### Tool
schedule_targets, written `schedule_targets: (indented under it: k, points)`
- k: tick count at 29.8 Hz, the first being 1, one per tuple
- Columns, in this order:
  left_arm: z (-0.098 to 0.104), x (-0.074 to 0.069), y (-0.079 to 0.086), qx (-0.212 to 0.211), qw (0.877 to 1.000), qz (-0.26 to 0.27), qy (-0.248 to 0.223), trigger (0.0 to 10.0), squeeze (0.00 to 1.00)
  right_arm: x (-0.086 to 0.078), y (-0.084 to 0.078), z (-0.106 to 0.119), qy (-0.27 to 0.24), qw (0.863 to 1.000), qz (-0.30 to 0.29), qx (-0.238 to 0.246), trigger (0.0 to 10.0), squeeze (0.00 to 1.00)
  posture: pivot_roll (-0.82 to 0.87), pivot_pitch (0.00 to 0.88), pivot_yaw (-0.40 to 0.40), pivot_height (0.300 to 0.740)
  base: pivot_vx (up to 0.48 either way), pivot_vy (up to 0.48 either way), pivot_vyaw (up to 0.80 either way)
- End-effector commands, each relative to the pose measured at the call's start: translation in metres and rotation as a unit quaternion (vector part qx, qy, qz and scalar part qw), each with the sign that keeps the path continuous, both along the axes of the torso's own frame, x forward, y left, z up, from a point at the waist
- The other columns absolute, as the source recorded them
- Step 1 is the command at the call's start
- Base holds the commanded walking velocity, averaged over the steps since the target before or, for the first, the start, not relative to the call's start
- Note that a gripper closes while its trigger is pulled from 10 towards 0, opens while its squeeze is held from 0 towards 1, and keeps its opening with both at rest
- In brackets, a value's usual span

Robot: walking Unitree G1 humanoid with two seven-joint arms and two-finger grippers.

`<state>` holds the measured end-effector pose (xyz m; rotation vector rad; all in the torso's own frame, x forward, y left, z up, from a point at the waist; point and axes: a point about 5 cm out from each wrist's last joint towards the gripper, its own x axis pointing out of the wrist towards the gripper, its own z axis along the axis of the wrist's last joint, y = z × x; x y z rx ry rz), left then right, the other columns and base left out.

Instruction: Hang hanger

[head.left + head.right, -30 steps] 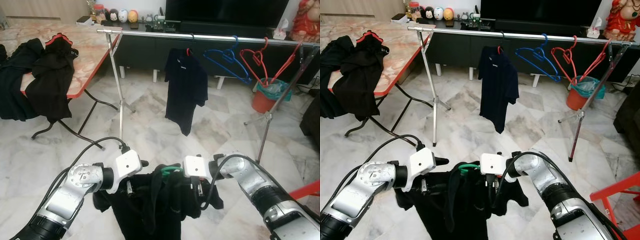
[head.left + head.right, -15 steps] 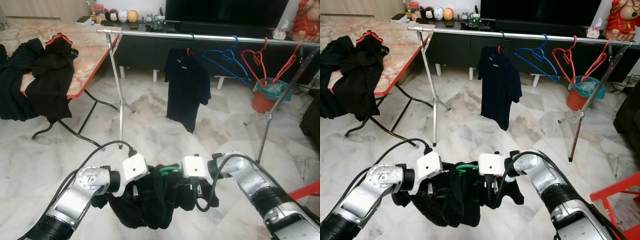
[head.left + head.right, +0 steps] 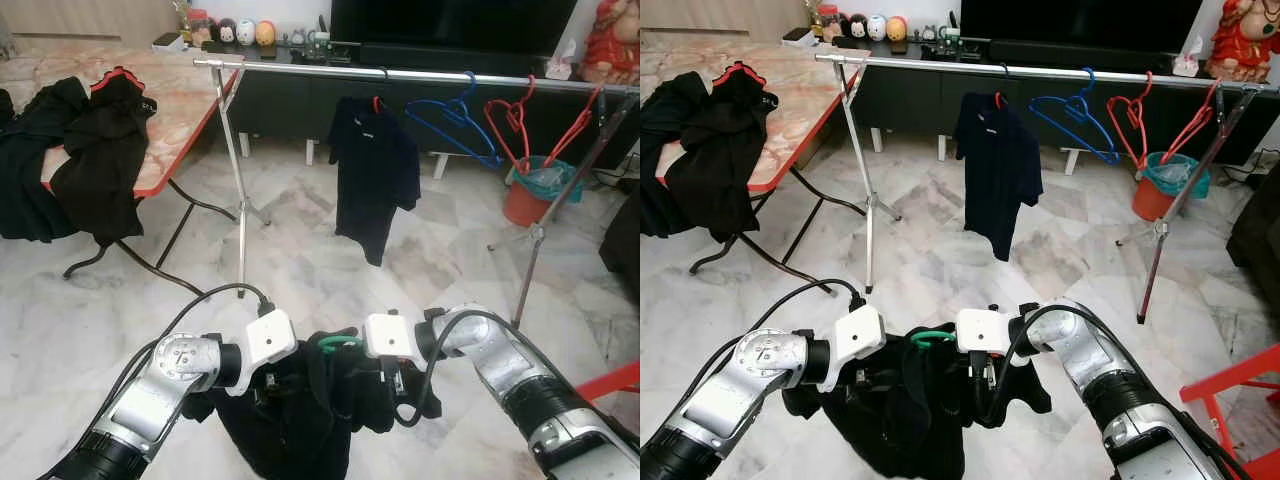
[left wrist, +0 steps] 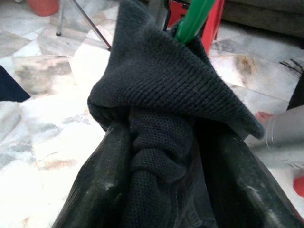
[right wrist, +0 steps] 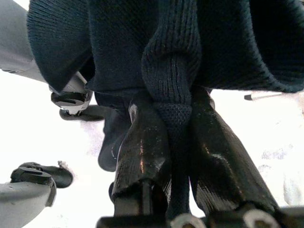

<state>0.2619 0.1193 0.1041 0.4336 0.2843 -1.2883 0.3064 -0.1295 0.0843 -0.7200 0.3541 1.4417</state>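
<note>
Big marble floor [image 3: 300, 250] here, with a long steel rail [image 3: 400, 74] running across the back of the room. A dark shirt [image 3: 374, 175] hangs from it, and further right there's a blue hanger [image 3: 452, 125] and two red hangers [image 3: 540, 125] hooked on the same rail. Off to the left is a table [image 3: 170, 95] with black clothes [image 3: 85, 160] draped over its edge. An orange bin [image 3: 532, 195] sits on the floor near the rail's right leg.

Down low in front, both arms are holding up a black garment [image 3: 300, 420] between them, well short of the rail. A green hanger [image 3: 340, 343] pokes out of its collar, right between the two wrists.

Left gripper [image 4: 161, 156]: its fingers [image 4: 102, 185] are clamped on a bunched fold of the garment, green hanger sticking up just behind the fabric. Right gripper [image 5: 179, 137]: also pinched tight on a twisted fold of the same cloth, fingers [image 5: 142, 142] pressed against either side of it.
</note>
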Motion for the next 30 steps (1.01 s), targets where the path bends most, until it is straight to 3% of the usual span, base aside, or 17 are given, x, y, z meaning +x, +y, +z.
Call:
schedule_targets:
  k: [1, 30]
  points:
    - [-0.0041, -0.0049, -0.0009, 0.011, 1.0, -0.015, 0.012, 0.0, 0.0, 0.0034, 0.0047, 0.011, -0.023, 0.999, 0.002, 0.024, 0.0, 0.0, 0.05, 0.0, -0.034, 0.74, 0.0, 0.0, 0.0]
    - [-0.0047, -0.0104, -0.0006, 0.006, 0.999, -0.031, 0.03, 0.0, 0.0, 0.0041, 0.0081, 0.0136, -0.032, 0.999, 0.006, 0.024, 0.0, 0.0, 0.06, 0.0, -0.035, 0.74, 0.0, 0.0, 0.0]
